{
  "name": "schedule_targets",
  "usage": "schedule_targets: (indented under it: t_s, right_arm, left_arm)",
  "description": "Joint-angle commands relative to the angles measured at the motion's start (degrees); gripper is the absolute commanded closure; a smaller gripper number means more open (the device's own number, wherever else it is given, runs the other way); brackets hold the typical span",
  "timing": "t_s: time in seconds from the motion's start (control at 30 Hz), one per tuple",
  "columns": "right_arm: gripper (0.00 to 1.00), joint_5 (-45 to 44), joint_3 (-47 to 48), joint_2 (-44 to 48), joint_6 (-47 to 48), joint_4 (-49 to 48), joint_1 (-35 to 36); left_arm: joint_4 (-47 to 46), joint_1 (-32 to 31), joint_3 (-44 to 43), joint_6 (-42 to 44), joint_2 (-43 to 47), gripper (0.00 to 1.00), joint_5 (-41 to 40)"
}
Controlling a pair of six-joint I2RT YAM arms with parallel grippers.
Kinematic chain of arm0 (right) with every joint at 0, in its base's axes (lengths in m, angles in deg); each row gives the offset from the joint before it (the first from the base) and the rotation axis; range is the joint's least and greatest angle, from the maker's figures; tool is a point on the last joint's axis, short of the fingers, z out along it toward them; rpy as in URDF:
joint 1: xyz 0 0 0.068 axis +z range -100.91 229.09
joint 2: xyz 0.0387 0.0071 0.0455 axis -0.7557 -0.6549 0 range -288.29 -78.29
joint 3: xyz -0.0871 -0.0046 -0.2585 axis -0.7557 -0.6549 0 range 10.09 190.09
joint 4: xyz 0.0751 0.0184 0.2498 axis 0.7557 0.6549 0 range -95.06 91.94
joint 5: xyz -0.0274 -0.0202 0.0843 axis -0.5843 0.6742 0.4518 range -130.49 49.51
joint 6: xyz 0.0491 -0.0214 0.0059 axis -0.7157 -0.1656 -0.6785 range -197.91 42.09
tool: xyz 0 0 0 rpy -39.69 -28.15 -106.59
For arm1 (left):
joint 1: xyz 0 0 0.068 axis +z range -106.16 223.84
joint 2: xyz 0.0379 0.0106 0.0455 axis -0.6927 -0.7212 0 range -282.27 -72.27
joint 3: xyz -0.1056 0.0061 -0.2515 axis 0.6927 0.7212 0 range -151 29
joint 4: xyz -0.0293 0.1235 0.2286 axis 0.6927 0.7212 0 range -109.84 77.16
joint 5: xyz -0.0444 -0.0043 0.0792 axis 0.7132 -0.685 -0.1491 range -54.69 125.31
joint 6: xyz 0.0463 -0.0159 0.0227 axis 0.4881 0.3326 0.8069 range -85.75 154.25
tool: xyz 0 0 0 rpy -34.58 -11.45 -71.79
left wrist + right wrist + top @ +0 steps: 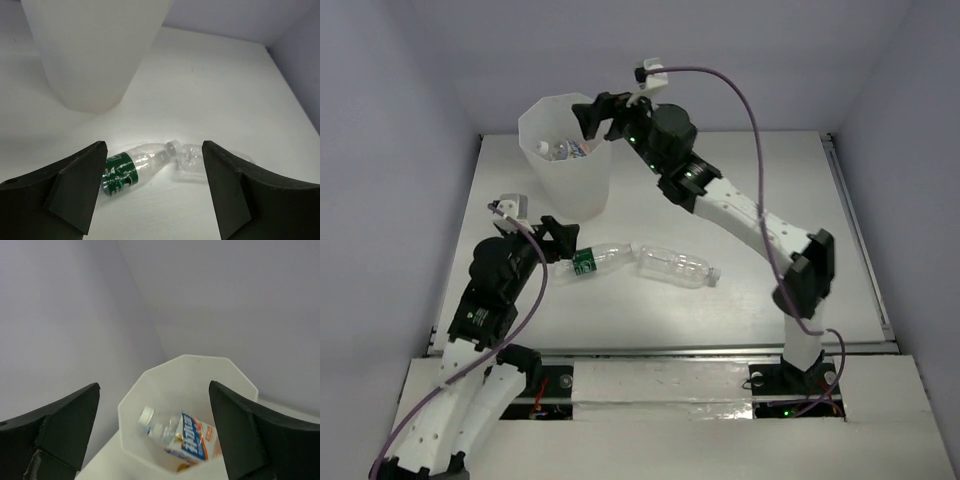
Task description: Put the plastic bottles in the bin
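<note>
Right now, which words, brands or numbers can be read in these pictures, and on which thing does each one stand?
No text can be quoted as it reads.
green-labelled bottle: white print on the label, too blurred to read.
orange-blue-labelled bottle inside the bin: large blue characters, too blurred to read.
clear bottle: no label visible.

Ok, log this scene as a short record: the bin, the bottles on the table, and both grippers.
bin: upright, far left of table, holds a blue-and-orange-label bottle
on table: green-label bottle and clear bottle, lying neck to base
left gripper: open, empty, aimed at green-label bottle
right gripper: open, empty, above bin
</note>
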Motion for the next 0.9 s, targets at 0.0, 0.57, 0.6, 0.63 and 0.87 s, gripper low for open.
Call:
schedule_targets:
  t_s: [0.0, 0.57, 0.6, 0.63, 0.87]
  right_arm:
    - [0.07, 0.7, -14.7, 15.3, 1.4, -10.6, 0.4]
    - [0.43, 4.9, -84.4, 66.0, -13.2, 0.8, 0.4]
    - [0.34, 4.5, -85.2, 68.6, -13.5, 1.5, 0.4]
    - [0.31, 4.2, -86.8, 69.8, -13.5, 1.7, 0.4]
    - [0.18, 4.2, -90.9, 77.5, -14.6, 3.6, 0.4]
  left_arm:
    - [-0.7, 0.3, -1.8, 1.7, -4.2, 0.26, 3.0]
    - [9.8, -12.8, -13.0, 10.7, -29.8, 0.21, -10.3]
    - [10.0, -13.9, -13.1, 11.3, -31.1, 0.2, -9.8]
    - [9.6, -13.9, -13.0, 11.8, -32.3, 0.19, -8.2]
    - [9.9, -15.2, -12.2, 13.7, -42.6, 0.18, -5.6]
